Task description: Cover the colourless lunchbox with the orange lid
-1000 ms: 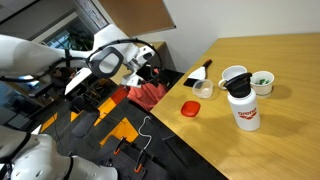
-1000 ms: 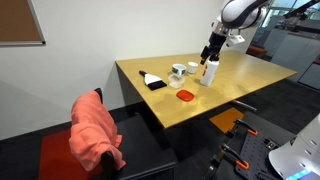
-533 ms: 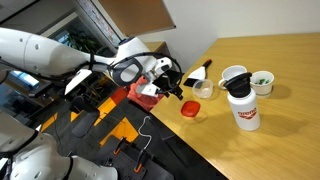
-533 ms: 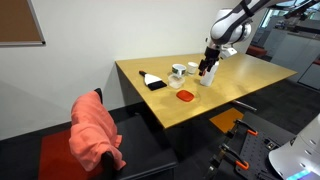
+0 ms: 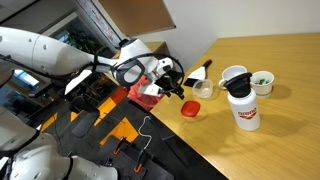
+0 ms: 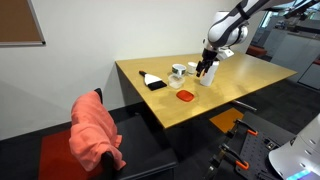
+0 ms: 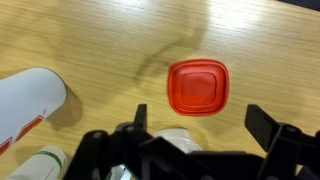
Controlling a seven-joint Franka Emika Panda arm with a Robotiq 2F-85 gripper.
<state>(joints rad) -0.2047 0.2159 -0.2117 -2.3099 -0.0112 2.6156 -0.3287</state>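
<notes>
The orange lid (image 7: pixel 197 87) lies flat on the wooden worktop (image 7: pixel 80 40), top side up, with bare wood all round it. In the wrist view it sits just ahead of the jaws and in line with the gap between them. The jaws stand wide apart with nothing held, and their two dark tips show at the bottom edge of that view. A white bottle (image 7: pixel 25 100) lies to the left of the lid there, well apart from it.

In an exterior view the lid (image 5: pixel 190 108) rests near the worktop's (image 5: pixel 280 140) front edge. The clear lunchbox (image 5: pixel 203 90) sits just behind it, close but not touching, and uncovered. Beyond the lunchbox stand a white cup (image 5: pixel 233 77) and a white bowl (image 5: pixel 262 82) with something green in it. The bottle (image 5: pixel 243 108), with its red label, stands upright to the side of the lid. A black object (image 5: pixel 198 72) lies near the lunchbox. The arm (image 5: pixel 60 55) reaches in from the side.

In an exterior view the lid (image 6: pixel 185 95) shows as a small red patch; the lunchbox can be made out just behind it. A red cloth (image 6: pixel 97 130) hangs over a chair beside the worktop
</notes>
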